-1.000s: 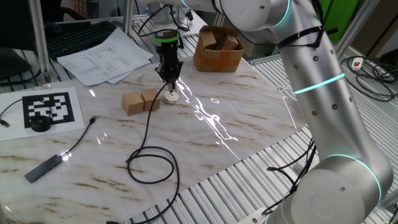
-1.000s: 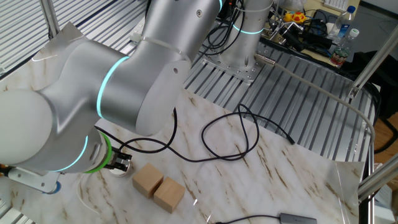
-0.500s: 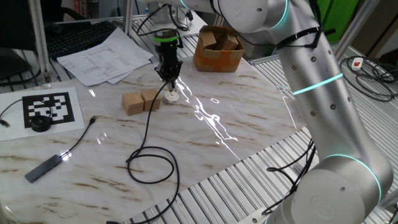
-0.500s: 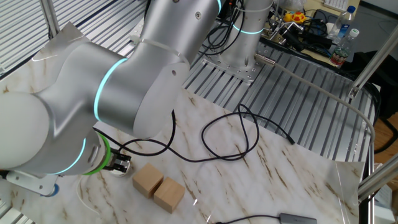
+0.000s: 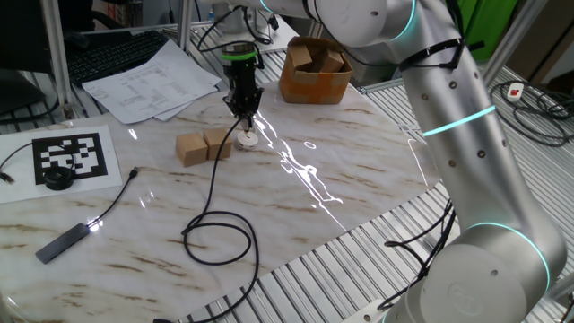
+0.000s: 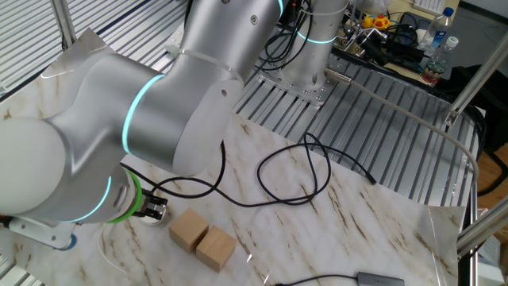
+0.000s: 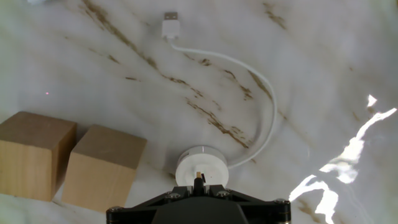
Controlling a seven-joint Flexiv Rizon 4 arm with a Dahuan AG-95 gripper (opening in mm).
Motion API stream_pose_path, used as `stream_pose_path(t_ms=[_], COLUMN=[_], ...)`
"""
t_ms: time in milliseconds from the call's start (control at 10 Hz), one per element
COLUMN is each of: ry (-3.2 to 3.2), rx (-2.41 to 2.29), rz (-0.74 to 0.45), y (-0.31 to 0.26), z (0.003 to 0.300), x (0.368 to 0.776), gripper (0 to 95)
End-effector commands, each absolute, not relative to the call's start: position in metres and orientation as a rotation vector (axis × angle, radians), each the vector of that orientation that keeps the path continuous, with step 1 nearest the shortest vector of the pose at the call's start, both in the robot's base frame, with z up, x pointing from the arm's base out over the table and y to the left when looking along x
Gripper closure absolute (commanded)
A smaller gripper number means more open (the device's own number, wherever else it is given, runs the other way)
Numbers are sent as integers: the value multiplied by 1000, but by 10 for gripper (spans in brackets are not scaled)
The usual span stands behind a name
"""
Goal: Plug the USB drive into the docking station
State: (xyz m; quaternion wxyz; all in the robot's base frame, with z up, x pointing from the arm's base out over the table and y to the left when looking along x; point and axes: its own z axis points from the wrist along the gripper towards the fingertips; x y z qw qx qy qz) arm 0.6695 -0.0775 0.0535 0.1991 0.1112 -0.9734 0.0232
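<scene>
Arm (image 6: 159, 119), two tan blocks (image 6: 202, 238), looping black cable (image 6: 294, 171)

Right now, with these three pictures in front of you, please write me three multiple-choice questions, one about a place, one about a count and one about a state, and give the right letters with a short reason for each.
1. Where is the round white docking station?
A. on the printed papers
B. on the table beside the wooden blocks
C. in the cardboard box

2. How many wooden blocks lie on the table next to it?
A. one
B. two
C. four

3. How is the plug at the free end of the white cable?
A. lying loose on the table
B. held by the gripper
C. pushed into a block

Answers: 1 B, the hand view shows it on the marble right of the blocks. 2 B, two side by side. 3 A, it lies alone, apart from the gripper.
</scene>
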Motion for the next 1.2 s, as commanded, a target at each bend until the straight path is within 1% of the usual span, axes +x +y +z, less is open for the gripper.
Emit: stream_pose_path(t_ms=[100,300,800,1200], ry=[-2715,-2706,-2717,-2716], rx=[309,310,303,301], rz=[55,43,90,100], y=[-77,-76,-76,-76], z=[53,53,53,53], x=[673,673,673,673], gripper=[950,950,950,950])
